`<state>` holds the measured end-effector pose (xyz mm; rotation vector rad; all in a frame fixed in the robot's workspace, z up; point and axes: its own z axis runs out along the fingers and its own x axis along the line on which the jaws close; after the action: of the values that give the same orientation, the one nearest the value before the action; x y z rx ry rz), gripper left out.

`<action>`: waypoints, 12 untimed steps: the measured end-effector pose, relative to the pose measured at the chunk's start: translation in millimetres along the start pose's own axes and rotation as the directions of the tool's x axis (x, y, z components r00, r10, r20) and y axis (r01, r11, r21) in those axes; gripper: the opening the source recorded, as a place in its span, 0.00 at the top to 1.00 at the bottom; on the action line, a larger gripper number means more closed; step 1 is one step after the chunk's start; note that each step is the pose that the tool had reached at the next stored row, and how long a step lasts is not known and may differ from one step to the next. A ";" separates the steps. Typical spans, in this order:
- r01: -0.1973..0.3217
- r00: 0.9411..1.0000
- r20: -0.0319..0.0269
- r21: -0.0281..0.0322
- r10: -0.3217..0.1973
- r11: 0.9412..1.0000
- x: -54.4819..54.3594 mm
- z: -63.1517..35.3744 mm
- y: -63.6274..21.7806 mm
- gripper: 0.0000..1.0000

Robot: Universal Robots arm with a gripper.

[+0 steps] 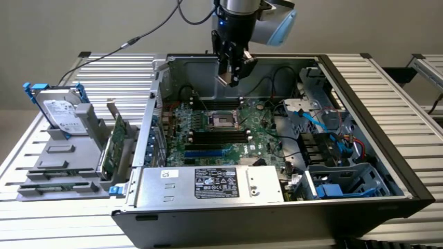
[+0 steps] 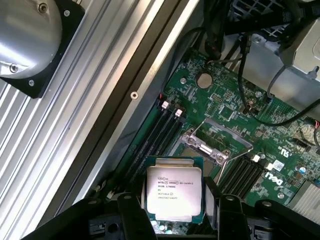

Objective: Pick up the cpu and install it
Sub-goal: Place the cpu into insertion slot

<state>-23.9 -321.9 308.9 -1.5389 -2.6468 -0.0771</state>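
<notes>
Pincer (image 1: 233, 79) around the cpu (image 2: 173, 189), above the motherboard (image 2: 220, 107) inside the case (image 1: 277, 225)

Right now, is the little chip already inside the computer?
Not yet. Done: the cpu has been picked up, and the tool grips it by its edges. In hand: it hangs over the motherboard of the open computer case, close to the cpu socket. Left: the socket's metal frame stands open with no chip in it, so the cpu is not installed.
</notes>
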 end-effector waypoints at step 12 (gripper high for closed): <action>-0.177 0.984 -0.001 -0.017 0.177 0.984 0.0 0.0 0.0 0.45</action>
<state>-23.9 -321.9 308.9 -1.7717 -2.5027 -0.0873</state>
